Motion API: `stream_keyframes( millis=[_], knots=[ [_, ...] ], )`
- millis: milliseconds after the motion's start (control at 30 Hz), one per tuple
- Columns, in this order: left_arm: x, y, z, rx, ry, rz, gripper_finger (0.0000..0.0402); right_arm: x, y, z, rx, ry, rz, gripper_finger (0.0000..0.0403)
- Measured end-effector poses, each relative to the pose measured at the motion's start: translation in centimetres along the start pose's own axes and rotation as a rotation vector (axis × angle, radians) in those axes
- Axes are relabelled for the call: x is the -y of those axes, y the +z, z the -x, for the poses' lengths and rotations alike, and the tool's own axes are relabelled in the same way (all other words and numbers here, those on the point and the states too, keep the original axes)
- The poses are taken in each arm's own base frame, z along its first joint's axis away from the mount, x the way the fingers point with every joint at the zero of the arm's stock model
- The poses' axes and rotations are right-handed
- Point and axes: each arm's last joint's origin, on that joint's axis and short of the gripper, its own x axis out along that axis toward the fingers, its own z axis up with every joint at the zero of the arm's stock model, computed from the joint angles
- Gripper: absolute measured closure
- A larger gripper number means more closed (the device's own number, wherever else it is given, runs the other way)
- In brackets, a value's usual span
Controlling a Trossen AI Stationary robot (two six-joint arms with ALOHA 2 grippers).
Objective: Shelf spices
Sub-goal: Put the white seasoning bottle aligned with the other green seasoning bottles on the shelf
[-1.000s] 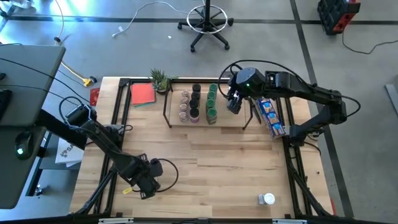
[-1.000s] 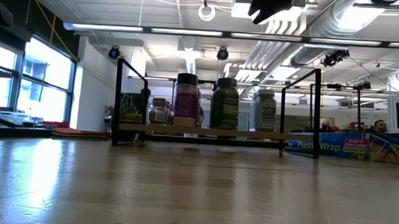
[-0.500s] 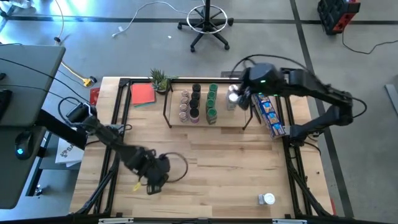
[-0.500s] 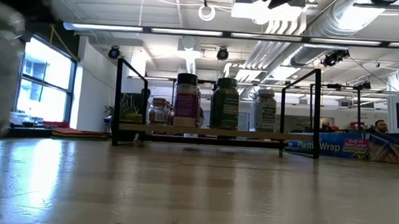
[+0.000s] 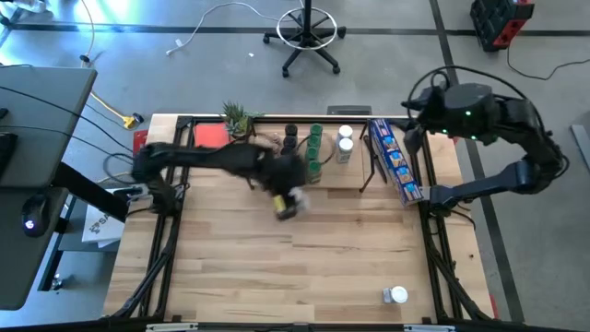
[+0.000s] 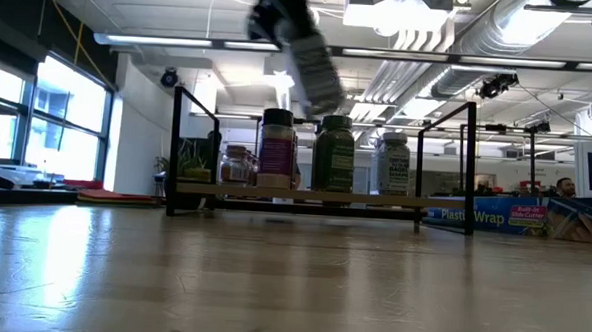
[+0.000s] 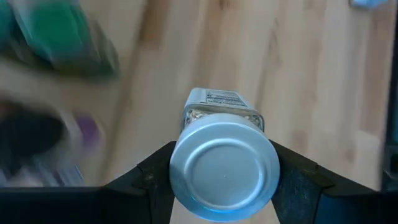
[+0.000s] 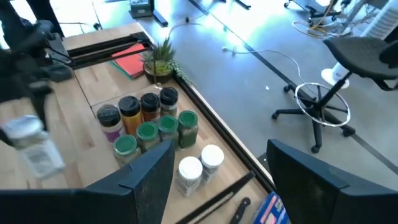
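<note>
The left gripper (image 7: 224, 186) is clenched around a silver-lidded spice jar (image 7: 224, 168), carried above the surface toward the shelf (image 5: 336, 173) to join the spices (image 5: 304, 152) there, while the right gripper (image 8: 217, 180) waits released beside it.

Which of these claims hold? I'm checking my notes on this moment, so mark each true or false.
1. The left gripper holds a jar with a silver lid. True.
2. The right gripper holds a jar. False: it is empty, with its fingers apart.
3. Two white-lidded jars stand on the shelf. True.
4. The potted plant stands on the shelf. False: it stands on the table beside the shelf.
5. One jar sits alone near the table's front edge. True.
</note>
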Motion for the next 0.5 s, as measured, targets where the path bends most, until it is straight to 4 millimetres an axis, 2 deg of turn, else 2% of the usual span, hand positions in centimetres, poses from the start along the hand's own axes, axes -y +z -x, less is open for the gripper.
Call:
stream_keyframes(
  millis=[133, 300, 400, 500],
  knots=[
    [-2.2, 4.8, -2.2, 0.036, 0.0, -0.054, 0.0208, 0.5, -0.6, 0.9, -0.012, -0.008, -0.02, 0.0153],
    [-5.1, 9.2, -5.0, 0.092, 0.03, -0.064, 0.0208, 0.8, -1.0, 1.2, -0.027, -0.051, -0.042, 0.0153],
    [-6.6, 10.9, -6.4, 0.126, 0.049, -0.069, 0.0208, 0.9, -1.0, 1.2, -0.025, -0.078, -0.054, 0.0153],
    [-7.9, 11.6, -8.4, 0.147, 0.049, -0.082, 0.0208, 0.9, -1.0, 1.2, -0.023, -0.095, -0.062, 0.0153]
  ],
)
